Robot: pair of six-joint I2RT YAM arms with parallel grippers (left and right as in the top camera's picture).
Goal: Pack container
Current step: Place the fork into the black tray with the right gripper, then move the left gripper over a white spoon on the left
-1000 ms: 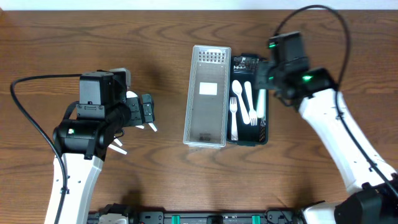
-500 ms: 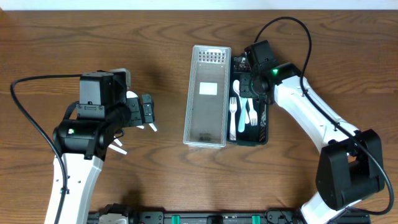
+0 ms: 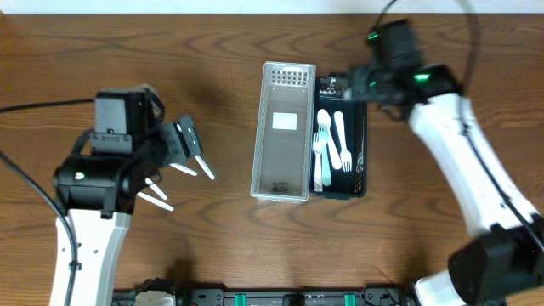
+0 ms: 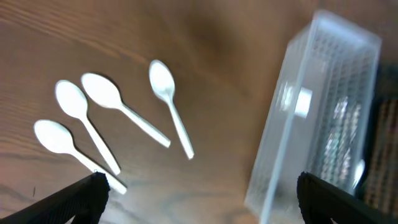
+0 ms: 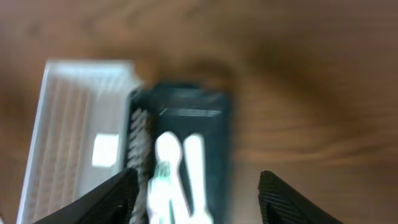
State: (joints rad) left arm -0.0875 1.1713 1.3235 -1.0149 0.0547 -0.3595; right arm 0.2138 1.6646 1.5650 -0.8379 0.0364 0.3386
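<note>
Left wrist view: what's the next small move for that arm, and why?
Probably lower the left gripper onto the rightmost spoon and close. Its fingers stand wide open and empty. Four white spoons lie loose on the table below. The dark container already holds cutlery, and the right gripper is open over one end of it.

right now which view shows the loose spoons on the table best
Left wrist: all four white spoons lie in plain sight. Overhead shows only handles poking out from under the left arm. Right wrist shows none.
</note>
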